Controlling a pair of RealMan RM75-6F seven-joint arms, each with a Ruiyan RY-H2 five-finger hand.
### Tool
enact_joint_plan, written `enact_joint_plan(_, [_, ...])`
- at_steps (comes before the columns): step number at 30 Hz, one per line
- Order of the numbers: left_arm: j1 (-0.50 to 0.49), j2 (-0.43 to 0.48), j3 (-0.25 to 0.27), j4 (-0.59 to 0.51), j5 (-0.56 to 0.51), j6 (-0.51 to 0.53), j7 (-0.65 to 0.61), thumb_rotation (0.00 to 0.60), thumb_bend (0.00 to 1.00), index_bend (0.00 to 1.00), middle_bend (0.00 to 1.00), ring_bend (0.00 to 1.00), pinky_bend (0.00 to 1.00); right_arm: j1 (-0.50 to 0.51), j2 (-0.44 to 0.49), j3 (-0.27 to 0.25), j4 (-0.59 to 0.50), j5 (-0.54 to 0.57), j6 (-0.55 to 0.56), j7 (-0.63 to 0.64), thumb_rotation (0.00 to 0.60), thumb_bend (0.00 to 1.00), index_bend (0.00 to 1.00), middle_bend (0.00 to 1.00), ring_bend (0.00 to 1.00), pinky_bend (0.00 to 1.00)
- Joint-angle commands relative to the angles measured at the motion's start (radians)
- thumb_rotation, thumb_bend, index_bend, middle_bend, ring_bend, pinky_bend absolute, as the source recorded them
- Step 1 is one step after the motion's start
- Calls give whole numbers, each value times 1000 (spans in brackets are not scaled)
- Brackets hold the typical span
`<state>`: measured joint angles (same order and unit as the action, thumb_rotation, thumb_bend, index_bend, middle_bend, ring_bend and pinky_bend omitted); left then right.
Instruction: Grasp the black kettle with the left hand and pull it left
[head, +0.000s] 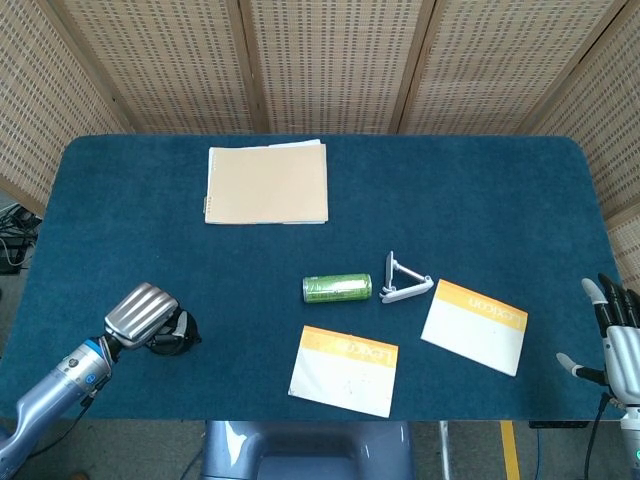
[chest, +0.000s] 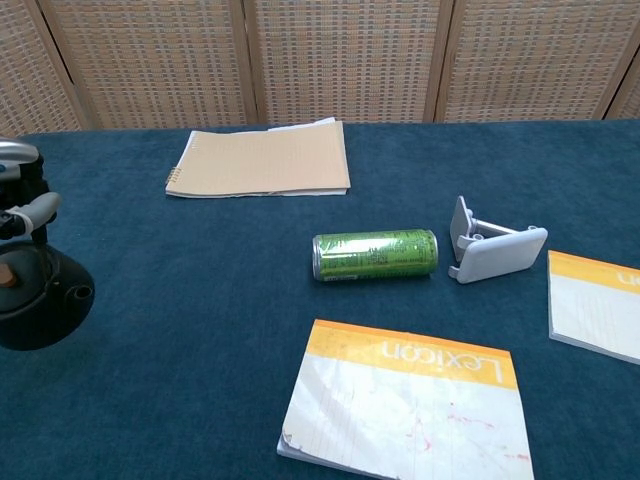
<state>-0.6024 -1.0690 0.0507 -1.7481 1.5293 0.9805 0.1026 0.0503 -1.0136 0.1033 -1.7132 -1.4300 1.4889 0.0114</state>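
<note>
Gripping the black kettle (chest: 38, 300) from above, our left hand (head: 142, 312) sits at the table's (head: 480, 190) 8 o'clock corner, fingers curled over the lid. The kettle is squat, rounded and matte, standing upright, so its long axis is vertical; its small round spout hole faces 3 o'clock in the chest view. Our right hand (head: 618, 338) hangs off the 4 o'clock edge, fingers spread and holding nothing. On the blue felt-like cloth lie a shiny green can (chest: 375, 254) on its side, a tan spiral notebook (chest: 260, 160), a grey plastic stand (chest: 492, 248) and 2 orange-headed paper pads (chest: 408, 402).
</note>
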Motion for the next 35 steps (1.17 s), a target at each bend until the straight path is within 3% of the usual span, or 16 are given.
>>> enact_joint_plan(1, [0,-3,-5,0,-21,-15,19,137,932,1000,1000,895,997,0,0,0,0,0,0,0,600,0,0,0,0,0])
enact_joint_plan(16, [-3,0,-15,-5,-69,-50,96,139,920,1000,1000,895,1000,-1,0,0,-1,-2,4,2,600,0,0,0,0,0])
enact_joint_plan(22, [-2,-19,-52,32,-72,-9,86,157,974,1000,1000,895,1000,-2,2,0,-1,-2,4,6,600,0,0,0,0,0])
enact_joint_plan(26, [-15,-24,-82,69,-65,14,103,197,1000,1000,1000,895,1000,-2,2,0,-2,-2,4,6,600,0,0,0,0,0])
enact_joint_plan(30, [-26,-39,-99,115,-25,46,118,315,1000,1000,1000,895,1000,-2,3,1,-2,-1,4,7,600,0,0,0,0,0])
enact_joint_plan(35, [-36,-61,-108,163,0,64,122,329,1000,1000,1000,895,1000,-3,5,1,-1,-1,5,14,600,0,0,0,0,0])
